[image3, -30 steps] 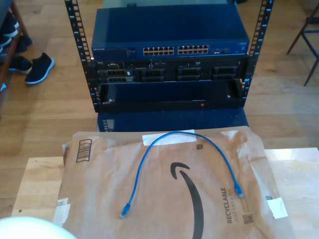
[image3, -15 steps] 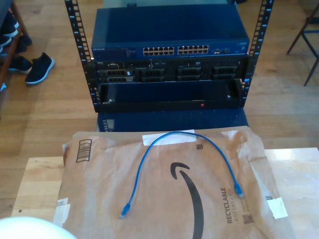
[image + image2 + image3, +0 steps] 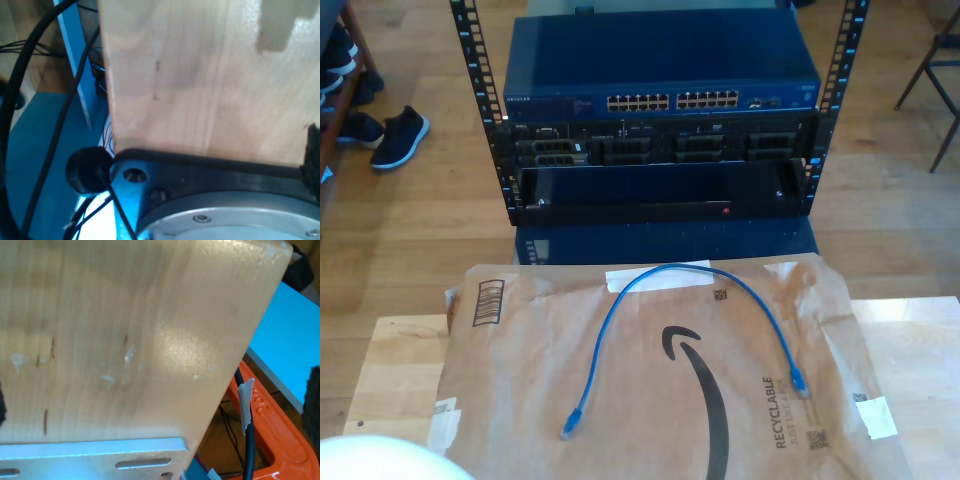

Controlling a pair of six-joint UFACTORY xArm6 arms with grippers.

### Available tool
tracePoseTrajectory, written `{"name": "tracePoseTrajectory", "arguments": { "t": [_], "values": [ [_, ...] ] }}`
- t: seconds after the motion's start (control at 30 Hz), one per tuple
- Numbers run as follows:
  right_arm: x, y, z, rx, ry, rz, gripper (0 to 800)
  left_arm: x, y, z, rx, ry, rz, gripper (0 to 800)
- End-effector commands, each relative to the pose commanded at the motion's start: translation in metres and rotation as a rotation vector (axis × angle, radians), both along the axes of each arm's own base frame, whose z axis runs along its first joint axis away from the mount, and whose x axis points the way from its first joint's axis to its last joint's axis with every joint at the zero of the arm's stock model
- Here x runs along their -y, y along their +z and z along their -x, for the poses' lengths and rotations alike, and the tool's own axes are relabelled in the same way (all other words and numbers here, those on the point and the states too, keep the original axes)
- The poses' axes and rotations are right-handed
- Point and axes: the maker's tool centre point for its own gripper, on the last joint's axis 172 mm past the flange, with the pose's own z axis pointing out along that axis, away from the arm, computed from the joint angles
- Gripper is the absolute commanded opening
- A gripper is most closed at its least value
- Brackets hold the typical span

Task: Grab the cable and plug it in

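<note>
The cable (image 3: 670,272) is a thin bright-blue patch lead lying in an arch on brown packing paper (image 3: 520,370) on the wooden table (image 3: 400,370). One plug (image 3: 567,430) rests toward the exterior view's left front, the other plug (image 3: 799,383) toward its right. Beyond the table stands a rack with a blue network switch (image 3: 660,60) whose row of ports (image 3: 672,101) faces the table. Both wrist views look closely at pale wood (image 3: 200,75) (image 3: 125,340). Blurred dark shapes (image 3: 313,147) (image 3: 314,400) sit at the picture edges; whether they are fingers is unclear.
More black units (image 3: 650,145) fill the rack under the switch. Black shoes (image 3: 398,137) lie on the floor at the exterior view's left, a chair leg (image 3: 945,100) at its right. A white rounded body (image 3: 380,462) sits at its lower left. An orange frame (image 3: 270,440) and black cabling (image 3: 30,100) lie below the table.
</note>
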Motion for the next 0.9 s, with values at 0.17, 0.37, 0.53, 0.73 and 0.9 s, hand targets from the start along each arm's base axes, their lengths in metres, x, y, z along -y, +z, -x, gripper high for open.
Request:
{"name": "tracePoseTrajectory", "arguments": {
  "t": [0.17,0.37,0.53,0.73,0.9],
  "values": [
    [0.000,0.000,0.000,0.000,0.000,0.000,800,0.000,0.000,0.000,0.000,0.000,0.000,800],
    [0.000,0.000,0.000,0.000,0.000,0.000,800,0.000,0.000,0.000,0.000,0.000,0.000,800],
    [-0.001,-0.001,-0.001,0.002,-0.004,-0.002,800,0.000,0.000,0.000,0.000,0.000,0.002,800],
    [-0.003,-0.010,-0.022,0.091,-0.068,0.027,800,0.000,0.000,0.000,-0.001,0.002,0.001,800],
    [0.003,-0.015,-0.035,0.195,-0.072,0.078,799,0.000,0.000,0.000,0.000,0.000,0.002,800]
  ]
}}
